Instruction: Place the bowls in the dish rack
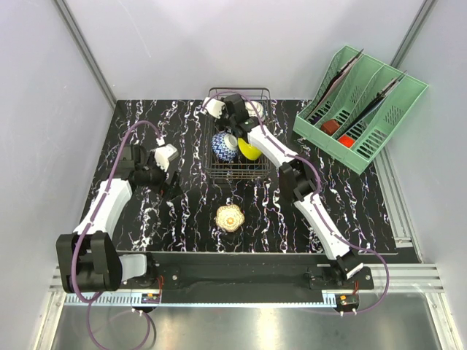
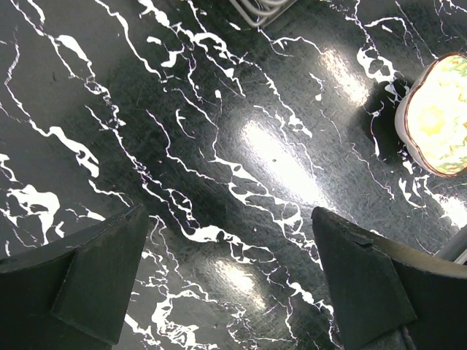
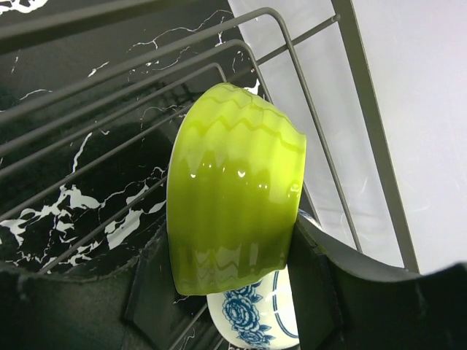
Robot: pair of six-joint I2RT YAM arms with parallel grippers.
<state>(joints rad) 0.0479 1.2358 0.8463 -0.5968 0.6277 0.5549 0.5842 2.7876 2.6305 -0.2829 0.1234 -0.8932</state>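
The table top [image 1: 190, 211] is black with white marble veining and glossy; the left wrist view shows bright glare patches on it. Pale grey walls [image 1: 182, 44] close it in on the left, far and right sides. A mint-green slotted plastic organizer [image 1: 360, 109] sits at an angle in the upper right of the top view.

The dark wire dish rack [image 1: 237, 173] stands at the far middle of the table, its back edge close to the far wall. A blue-patterned round bowl [image 1: 223, 146] and a yellow round bowl [image 1: 250, 151] lie side by side inside it. A small scalloped bowl with a yellow floral inside [image 1: 229, 216] sits alone on the table, in front of the rack and apart from it. Bare table stretches on both sides of that bowl and across the left half.

The left gripper [image 2: 226, 284] hovers over bare marble left of the rack. It is spread wide, with nothing between its dark fingers [image 2: 87, 284]. The scalloped bowl is cut off by the right edge of that view.

The right gripper [image 3: 233, 270] reaches into the rack's far end and is clamped on a ribbed lime-green bowl [image 3: 233, 182], which is tipped on its side among the wires. Below it, a white bowl with a blue rose print [image 3: 255, 317] is partly hidden. In the top view the arm covers the green bowl entirely. I cannot tell whether the green bowl touches the rack floor.
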